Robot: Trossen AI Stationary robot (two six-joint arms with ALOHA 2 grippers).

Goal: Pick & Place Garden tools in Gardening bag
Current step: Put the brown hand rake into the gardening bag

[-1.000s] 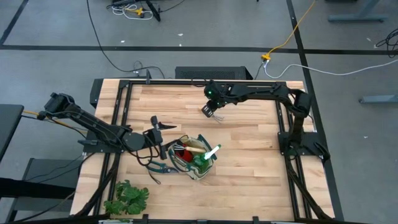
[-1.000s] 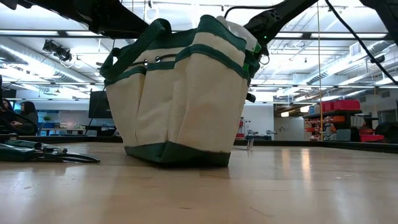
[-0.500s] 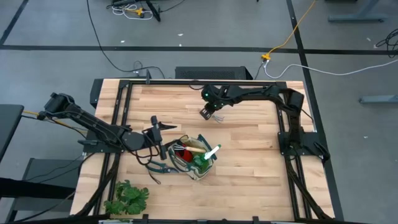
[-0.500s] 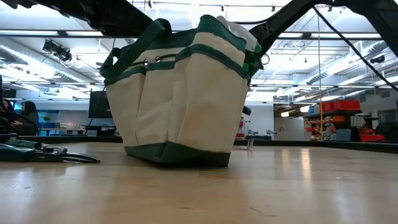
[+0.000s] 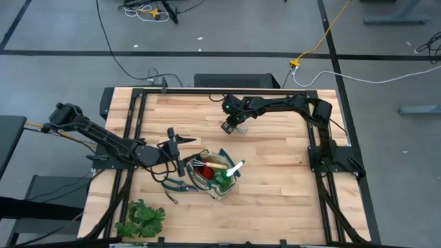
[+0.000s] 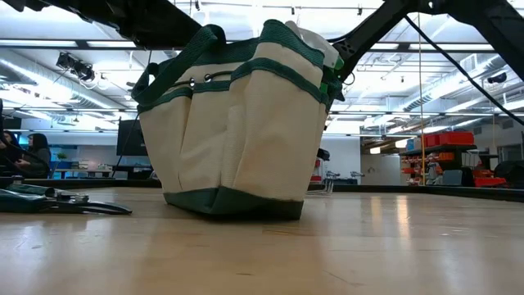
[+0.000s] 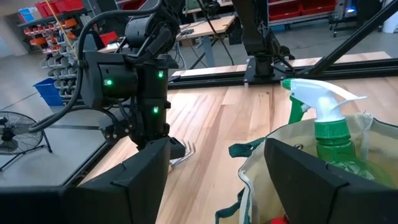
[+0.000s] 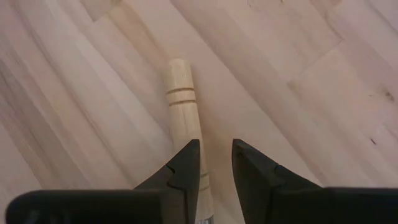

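A wooden-handled hand rake (image 5: 239,129) lies flat on the table at the far middle; its handle (image 8: 180,93) and tines (image 7: 182,149) show in the wrist views. My right gripper (image 8: 216,152) points down just over the handle, its fingers a narrow gap apart and the handle running under one finger. The beige gardening bag (image 5: 217,178) stands at the near middle and holds the green spray bottle (image 7: 326,124), a second rake and the red gloves. My left gripper (image 7: 217,186) is open and empty beside the bag's left side. The pruning shears (image 5: 172,182) lie on the table left of the bag. My right gripper comes at the rake's handle from above, the handle not centred between its fingers. One finger (image 8: 186,162) covers part of the handle, and I cannot tell whether it touches.
A leafy green plant (image 5: 141,220) sits at the near left corner. Black frame rails (image 5: 134,110) run along the table's edges. Bare wood lies right of the bag and between the bag and the rake.
My right gripper has come down toward the rake and shifted slightly toward the table's left edge. The rake, the bag and my left gripper have stayed where they were.
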